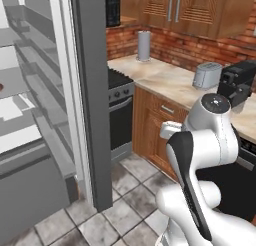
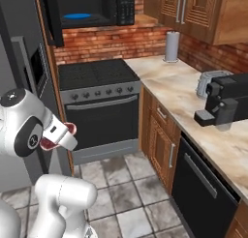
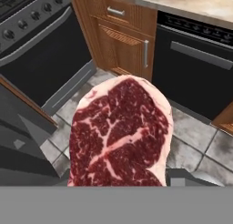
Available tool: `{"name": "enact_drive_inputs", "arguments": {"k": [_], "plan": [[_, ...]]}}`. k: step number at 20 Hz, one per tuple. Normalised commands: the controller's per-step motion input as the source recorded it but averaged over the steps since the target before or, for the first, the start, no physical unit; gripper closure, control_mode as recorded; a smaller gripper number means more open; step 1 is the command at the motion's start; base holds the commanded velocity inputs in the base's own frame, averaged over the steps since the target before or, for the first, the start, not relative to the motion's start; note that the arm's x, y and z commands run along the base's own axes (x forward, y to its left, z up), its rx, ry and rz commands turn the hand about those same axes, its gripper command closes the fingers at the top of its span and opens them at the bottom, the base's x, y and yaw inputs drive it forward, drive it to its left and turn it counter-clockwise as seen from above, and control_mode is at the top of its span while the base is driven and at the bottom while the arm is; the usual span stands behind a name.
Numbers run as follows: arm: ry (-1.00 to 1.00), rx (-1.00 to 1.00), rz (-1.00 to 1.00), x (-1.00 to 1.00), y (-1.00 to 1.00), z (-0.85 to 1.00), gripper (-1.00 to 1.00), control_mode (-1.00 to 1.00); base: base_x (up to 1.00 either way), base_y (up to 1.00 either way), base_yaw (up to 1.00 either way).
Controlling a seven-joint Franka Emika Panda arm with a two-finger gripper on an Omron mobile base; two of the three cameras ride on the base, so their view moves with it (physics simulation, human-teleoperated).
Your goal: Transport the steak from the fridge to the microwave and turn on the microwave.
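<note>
High over the floor tiles near the stove [image 2: 97,101], the steak [image 3: 120,134] is pinched in the tool [image 2: 60,134], carried mid-transfer; next it must be raised to the open microwave [image 2: 89,12] at far left.

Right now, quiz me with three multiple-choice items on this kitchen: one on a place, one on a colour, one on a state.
1. Where is the steak?
A. in the gripper
B. on the stove
C. on the counter
2. What colour is the turntable in the microwave?
A. red
B. blue
C. white
3. How is the fridge?
A. shut
B. open
C. lying down

Answers: 1 A, the hand view shows the steak held above the floor; 2 B, a blue disc shows inside; 3 B, its white shelves are exposed.
</note>
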Motion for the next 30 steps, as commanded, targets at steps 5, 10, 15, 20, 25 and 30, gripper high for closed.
{"name": "enact_drive_inputs", "arguments": {"k": [5, 10, 15, 20, 25, 30], "plan": [[0.00, 0.00, 0.00, 0.00, 0.00, 0.00, 1.00, 1.00, 0.95, -1.00, -0.01], [0.00, 0.00, 0.00, 0.00, 0.00, 0.00, 1.00, 1.00, 0.92, -1.00, -0.18], [0.00, 0.00, 0.00, 0.00, 0.00, 0.00, 1.00, 1.00, 0.34, -1.00, -0.09], [0.00, 0.00, 0.00, 0.00, 0.00, 0.00, 1.00, 1.00, 0.34, -1.00, -0.14], [0.00, 0.00, 0.00, 0.00, 0.00, 0.00, 1.00, 1.00, 0.84, -1.00, -0.28], [0.00, 0.00, 0.00, 0.00, 0.00, 0.00, 1.00, 1.00, 1.00, -1.00, -0.26]]}}
